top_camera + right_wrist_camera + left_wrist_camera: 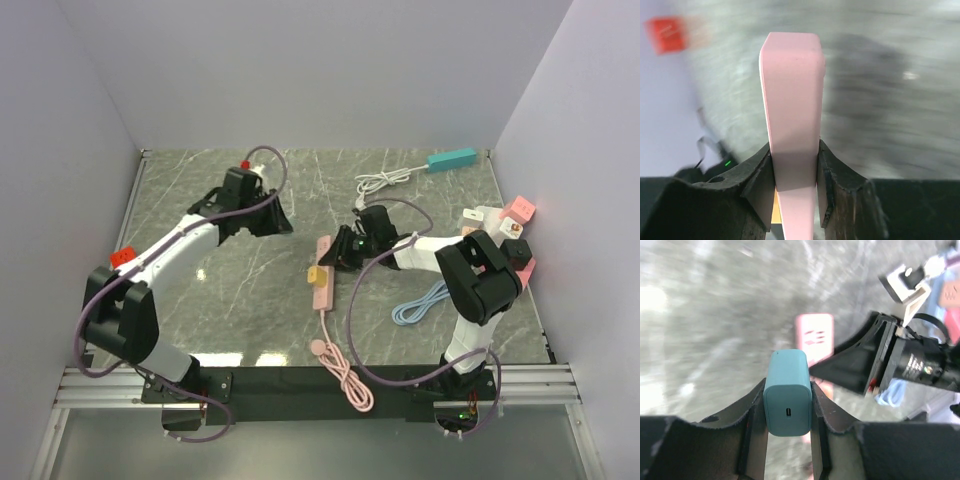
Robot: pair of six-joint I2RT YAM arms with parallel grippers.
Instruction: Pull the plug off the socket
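The plug (786,367) is a teal block with a small port in its end, and my left gripper (787,390) is shut on it. The plug sits clear of the pink socket strip (815,337), which lies beyond it. In the top view my left gripper (272,215) is at mid-table, left of the strip (321,283). My right gripper (340,250) is shut on the strip's far end. In the right wrist view the strip (792,85) stands between the jaws of that gripper (795,147). A yellow piece (317,272) sits on the strip.
The strip's pink cable (345,375) coils toward the near edge. A teal power strip (452,158) with a white cable (385,180) lies at the back right. Pink and white boxes (505,215) and a blue cable coil (420,300) are at the right. Walls enclose three sides.
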